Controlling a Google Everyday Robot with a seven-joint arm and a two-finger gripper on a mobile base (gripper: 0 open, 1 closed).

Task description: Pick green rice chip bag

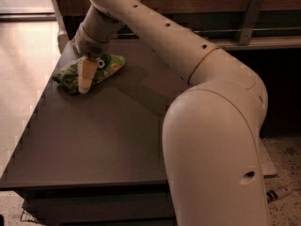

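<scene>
At the far-left corner of the table (94,140), the gripper (86,79) sits over the middle of the green rice chip bag (110,65), likely to grasp it; whether it grips yet, I cannot tell.

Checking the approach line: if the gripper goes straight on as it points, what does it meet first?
Likely the green rice chip bag: the gripper points down at its middle, near the table's far left corner. Depth is unclear; it may be touching.
</scene>
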